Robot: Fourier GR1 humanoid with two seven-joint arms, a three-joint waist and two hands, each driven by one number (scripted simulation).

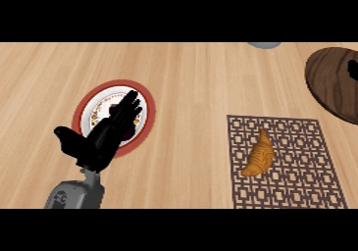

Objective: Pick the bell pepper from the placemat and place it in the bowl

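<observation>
A patterned brown placemat (304, 191) lies on the wooden counter at the lower right. On its left part rests an orange-brown, ridged, elongated item (258, 154) that looks more like a croissant than a bell pepper. At the left stands a white bowl with a red rim (102, 88). My left hand (102, 139) is open above the bowl's lower half, its fingers straight and pointing up and to the right, and it hides part of the bowl's inside. It holds nothing. My right hand shows only in part, at the right edge.
A dark wooden round board (333, 93) sits at the right edge, with part of my black right hand over it. A grey round object (263, 44) peeks in at the top edge. Bare counter lies between the bowl and the placemat.
</observation>
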